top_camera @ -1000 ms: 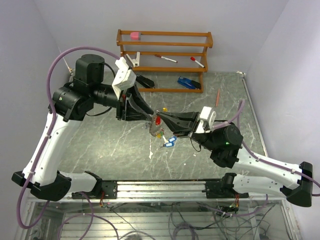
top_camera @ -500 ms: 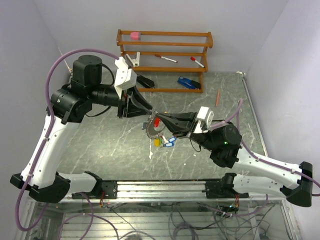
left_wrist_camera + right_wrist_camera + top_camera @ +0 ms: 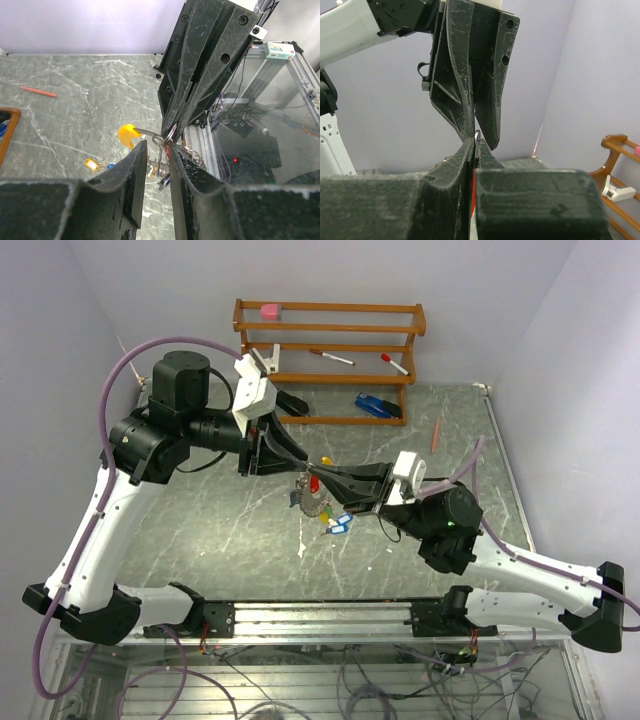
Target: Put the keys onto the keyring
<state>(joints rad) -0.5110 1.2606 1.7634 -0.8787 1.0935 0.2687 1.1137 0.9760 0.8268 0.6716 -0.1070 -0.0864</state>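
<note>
— Done yet?
— No. Looks about halfway. Can see a yellow key [image 3: 127, 135] hanging off the keyring [image 3: 313, 503], plus more coloured ones bunched under it.
— Any left over?
— Yes. Can spot loose keys [image 3: 95, 163] lying flat on the bench [image 3: 215, 530], apart from the ring. Need those picked up and slid on too.
— Where to find the keyring?
— Up in the air over the middle of the bench. Hangs right under both gripper tips, not resting on anything.
— And the left gripper [image 3: 303, 467]?
— Reaches in from the left side, elbow up high, nose pointing across and a bit down. Looks part open at the ring's thin wire.
— The right gripper [image 3: 322, 477]?
— Stretches in low from the other side, arm folded, pointing back at the left one. Clamped tight on the ring's thin metal, with a small metal loop poking out at the tip.
— Touching each other?
— Almost nose to nose. Hard to say whether really touching.
— Next job?
— Probably working that small loop onto the wire. Needs tiny, careful moves. Could slip and drop the whole bunch.
</note>
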